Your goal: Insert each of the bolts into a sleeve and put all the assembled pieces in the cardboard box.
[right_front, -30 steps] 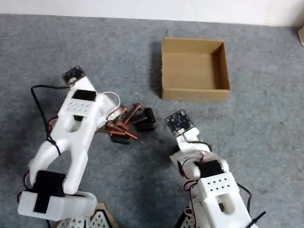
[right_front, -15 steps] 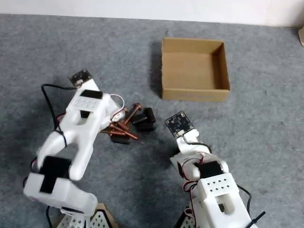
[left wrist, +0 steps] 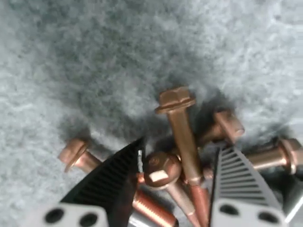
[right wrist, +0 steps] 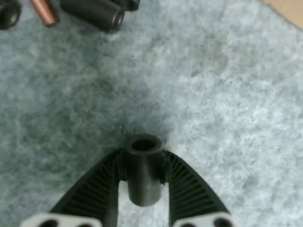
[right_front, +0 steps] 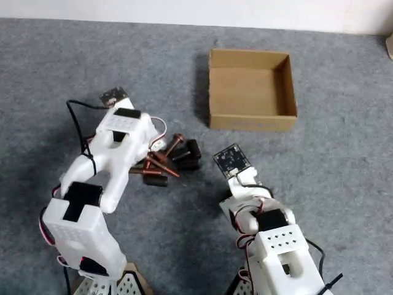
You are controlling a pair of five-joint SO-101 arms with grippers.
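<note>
- Here, the left tool [left wrist: 181, 147] hangs low over a heap of copper bolts [left wrist: 222, 127]. Its two ribbed jaws stand wide apart and clasp nothing.
- Between those jaws lies a hex-headed bolt [left wrist: 160, 172], with its head turned up toward the wrist and close to one jaw.
- Next to it a longer bolt [left wrist: 182, 132] runs out from between the jaws, its flanged head pointing away from the tool.
- More of the bolts lie outside the jaws. One stray bolt [left wrist: 75, 153] is just beyond one jaw, and an outer bolt [left wrist: 279, 156] is just beyond the other.
- The right tool [right wrist: 143, 161] has its jaws closed on a black sleeve [right wrist: 142, 177], pinching it on both sides.
- The sleeve points straight out from the tool, and its open bore faces toward the wrist, away from the grey counter [right_front: 344, 172]. Whether the sleeve touches the counter cannot be told.
- Ahead of the right tool and well apart from it, loose sleeves [right wrist: 94, 12] lie on their sides. The tip of a bolt lies just beside them.
- In the high view, the heap of bolts and the loose sleeves sit at the left arm's wrist, ahead of the right arm.
- The cardboard box [right_front: 252, 121] stands open side up beyond the heap, well apart from both tools.
</note>
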